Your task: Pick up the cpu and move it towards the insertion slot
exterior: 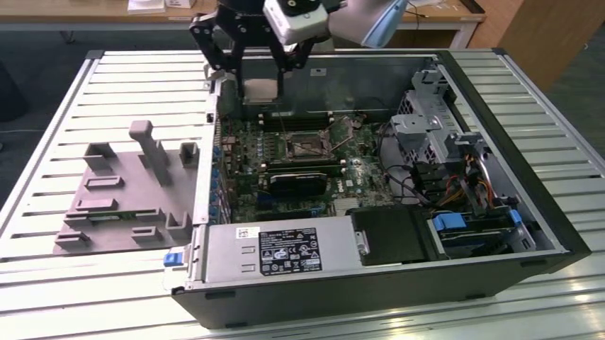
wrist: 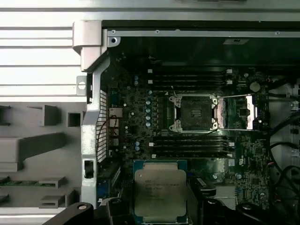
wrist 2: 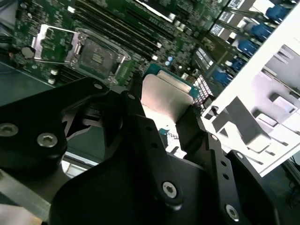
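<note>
My gripper (exterior: 261, 79) hangs above the rear left part of the open computer case, shut on the cpu (exterior: 260, 91), a pale square chip held level between the two black fingers. In both wrist views the cpu (wrist: 160, 190) (wrist 2: 166, 101) shows its silvery top, clamped at opposite edges. The insertion slot (exterior: 307, 145) is a silver-framed socket with a dark centre on the green motherboard, lying below the cpu and toward the exterior view's right. The slot (wrist: 194, 112) (wrist 2: 89, 51) has its frame open, and the cpu is clear of it.
A grey fixture plate (exterior: 123, 198) with upright blocks lies on the slatted table at the exterior view's left. Long black memory slots (wrist: 187, 77) flank the socket. A black block (exterior: 297, 183), a power supply (exterior: 274, 251) and a drive cage (exterior: 454, 142) stand inside the case.
</note>
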You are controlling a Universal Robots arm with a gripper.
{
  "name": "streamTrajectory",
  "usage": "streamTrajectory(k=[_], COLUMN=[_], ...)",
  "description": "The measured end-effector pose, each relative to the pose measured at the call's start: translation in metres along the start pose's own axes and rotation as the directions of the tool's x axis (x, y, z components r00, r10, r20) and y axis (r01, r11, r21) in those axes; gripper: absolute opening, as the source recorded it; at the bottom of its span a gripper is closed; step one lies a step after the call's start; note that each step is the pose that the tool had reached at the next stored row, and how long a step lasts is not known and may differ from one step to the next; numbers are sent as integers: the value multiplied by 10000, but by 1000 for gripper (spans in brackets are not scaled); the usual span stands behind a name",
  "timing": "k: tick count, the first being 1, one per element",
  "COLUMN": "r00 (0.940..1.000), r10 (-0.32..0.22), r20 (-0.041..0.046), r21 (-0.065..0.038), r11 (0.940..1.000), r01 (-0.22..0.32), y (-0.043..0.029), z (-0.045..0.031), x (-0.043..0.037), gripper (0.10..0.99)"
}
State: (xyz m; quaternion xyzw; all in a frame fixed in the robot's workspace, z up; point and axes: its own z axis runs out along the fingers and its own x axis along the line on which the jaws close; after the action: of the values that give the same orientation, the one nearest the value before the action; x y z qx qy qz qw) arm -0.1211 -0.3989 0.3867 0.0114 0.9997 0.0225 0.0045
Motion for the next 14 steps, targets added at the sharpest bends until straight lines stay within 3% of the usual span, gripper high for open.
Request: streamTrajectory(k=[14], r00=[9999], r10=[6], r20=[-141], r21=[3], r11=[10000], r01=[-6], y=[14], z=[6], x=[-636], gripper=[537])
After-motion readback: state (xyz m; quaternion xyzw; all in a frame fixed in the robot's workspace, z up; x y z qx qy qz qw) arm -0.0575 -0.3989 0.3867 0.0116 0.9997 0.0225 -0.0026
